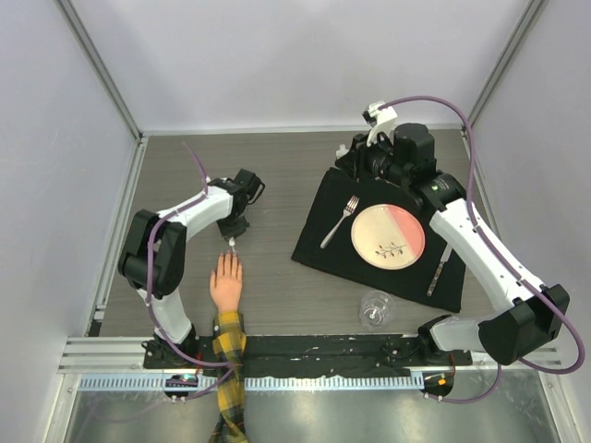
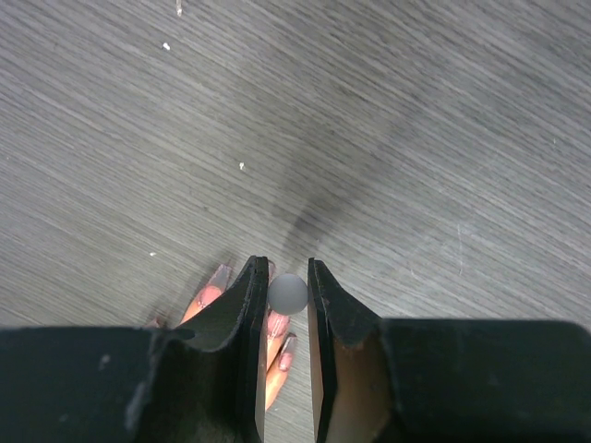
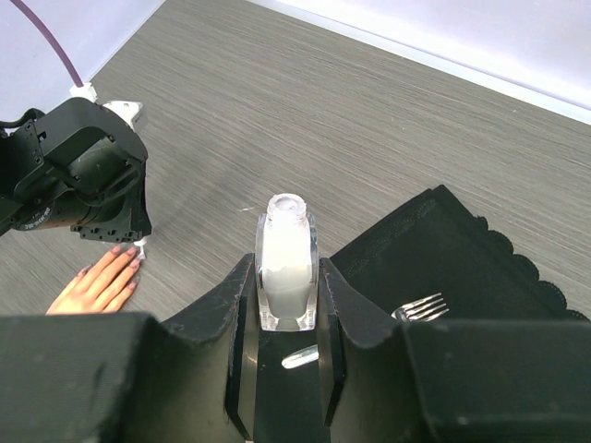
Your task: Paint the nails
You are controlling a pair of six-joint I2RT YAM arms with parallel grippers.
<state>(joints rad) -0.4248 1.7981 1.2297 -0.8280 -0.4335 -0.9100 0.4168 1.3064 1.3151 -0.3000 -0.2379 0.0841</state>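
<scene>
The fake hand (image 1: 226, 281) lies palm down near the front left, its plaid sleeve (image 1: 230, 365) running off the table edge. My left gripper (image 1: 233, 233) hangs over the fingertips, shut on a small grey round-topped polish brush (image 2: 287, 292). Its pale tip (image 1: 232, 244) sits just past the fingers. Under the jaws the pinkish nails (image 2: 276, 324) show, partly hidden by the left finger pad (image 2: 242, 314). My right gripper (image 3: 284, 266) is at the back of the table, shut on an uncapped bottle of white polish (image 3: 288, 242) held upright.
A black placemat (image 1: 319, 245) on the right carries a pink and cream plate (image 1: 388, 233), a fork (image 1: 339, 221) and a knife (image 1: 437, 272). A clear glass (image 1: 374, 307) stands at the mat's front edge. Walls enclose three sides.
</scene>
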